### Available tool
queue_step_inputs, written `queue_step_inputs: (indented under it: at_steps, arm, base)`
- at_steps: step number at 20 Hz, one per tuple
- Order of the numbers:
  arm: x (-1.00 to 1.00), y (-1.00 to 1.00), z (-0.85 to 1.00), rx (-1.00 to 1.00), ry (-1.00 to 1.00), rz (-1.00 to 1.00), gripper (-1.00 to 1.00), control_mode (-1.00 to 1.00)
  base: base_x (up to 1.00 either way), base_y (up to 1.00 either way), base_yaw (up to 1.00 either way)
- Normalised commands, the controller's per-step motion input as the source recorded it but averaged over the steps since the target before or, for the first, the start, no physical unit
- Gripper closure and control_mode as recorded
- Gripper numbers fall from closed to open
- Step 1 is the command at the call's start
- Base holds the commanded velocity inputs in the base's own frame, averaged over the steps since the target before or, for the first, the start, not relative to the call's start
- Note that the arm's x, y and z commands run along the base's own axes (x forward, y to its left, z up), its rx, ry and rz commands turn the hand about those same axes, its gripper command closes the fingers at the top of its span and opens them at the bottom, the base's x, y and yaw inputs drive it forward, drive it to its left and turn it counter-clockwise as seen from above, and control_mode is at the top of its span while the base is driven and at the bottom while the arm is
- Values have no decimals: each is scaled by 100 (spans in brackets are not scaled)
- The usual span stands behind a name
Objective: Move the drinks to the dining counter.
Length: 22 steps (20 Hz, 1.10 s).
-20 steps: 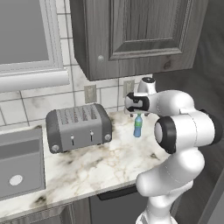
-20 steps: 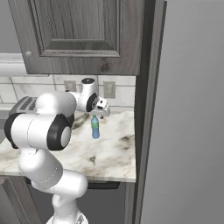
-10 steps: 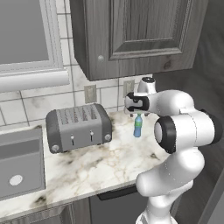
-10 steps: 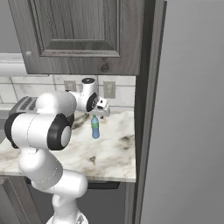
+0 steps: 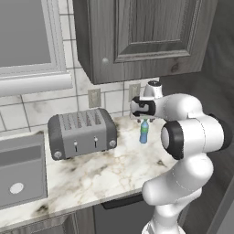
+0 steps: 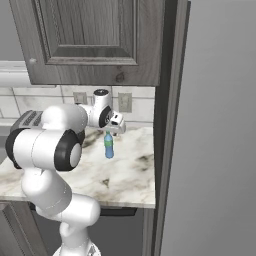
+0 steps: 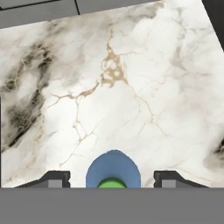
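One of the drinks, a slim blue bottle (image 5: 144,132) with a green cap, stands upright on the marble worktop (image 5: 100,169) near the back wall. My gripper (image 5: 144,119) hangs straight over it, pointing down. In the hand view the bottle (image 7: 113,168) sits between my two fingertips (image 7: 54,177), with a gap on each side, so the gripper (image 7: 112,178) is open around its top. From the right base view the gripper (image 6: 107,131) is just above the bottle (image 6: 108,146). The dining counter is out of view.
A grey toaster (image 5: 82,132) stands left of the bottle. Dark wall cabinets (image 5: 137,36) hang low above the arm. A tall dark panel (image 6: 170,125) bounds the worktop on the right. A grey appliance (image 5: 20,169) is at far right. The worktop's front edge (image 6: 125,202) is near.
The arm and the bottle stand where they were. The fingers have drawn somewhat closer together around the bottle's top.
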Motion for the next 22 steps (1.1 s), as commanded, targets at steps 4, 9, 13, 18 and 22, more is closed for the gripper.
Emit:
queue_step_inputs:
  at_steps: [4, 9, 13, 18, 22]
  arm:
    - [0, 0, 0, 0, 1, 0, 100, -100]
    - [0, 0, 0, 0, 0, 0, 100, -100]
    - [0, 0, 0, 0, 0, 0, 100, -100]
    - [-1, 0, 0, 0, 0, 0, 100, -100]
    - [-3, 0, 0, 0, 0, 0, 100, -100]
  base:
    - [0, 0, 0]
    - [0, 0, 0]
    - [0, 0, 0]
    - [0, 0, 0]
    - [0, 0, 0]
